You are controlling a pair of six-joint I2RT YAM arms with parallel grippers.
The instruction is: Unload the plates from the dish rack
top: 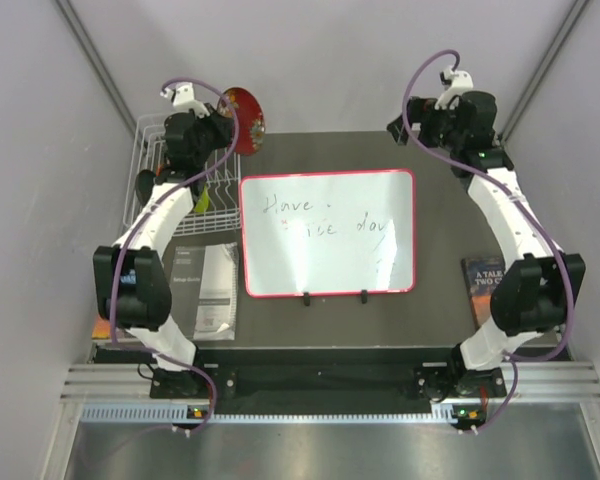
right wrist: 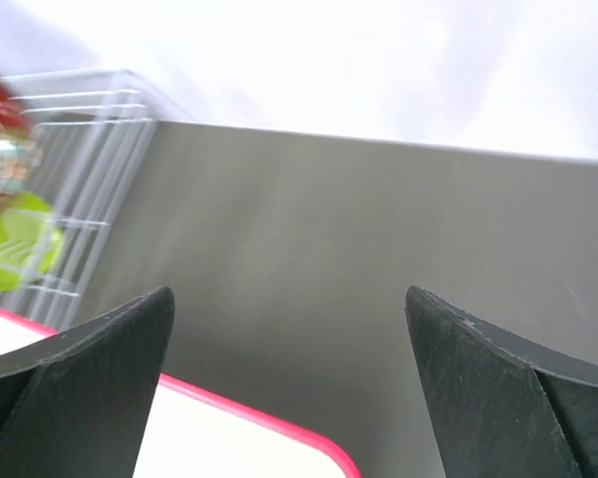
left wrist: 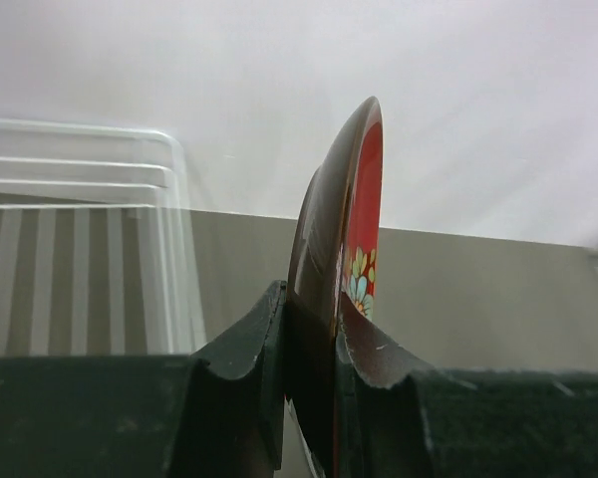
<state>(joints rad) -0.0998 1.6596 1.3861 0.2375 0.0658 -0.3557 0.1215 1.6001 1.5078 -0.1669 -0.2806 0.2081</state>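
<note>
A robot test cell in a lab, as I see it through my feeds.

Plain pale panels (top: 40, 200) box in the dark table (top: 330, 150) on the left, back and right of the overhead frame. Along the bottom runs a slotted aluminium rail (top: 110, 385), with the left arm (top: 160, 220) and right arm (top: 510, 210) bolted side by side and purple cables (top: 420, 90) looping off them. The things laid out read as staged props: a red-framed whiteboard (top: 327, 232) with handwriting at centre, a white wire dish rack (top: 145, 170) at upper left, a printed booklet (top: 212, 290) at lower left and a paperback book (top: 480, 275) at the right edge.
</note>
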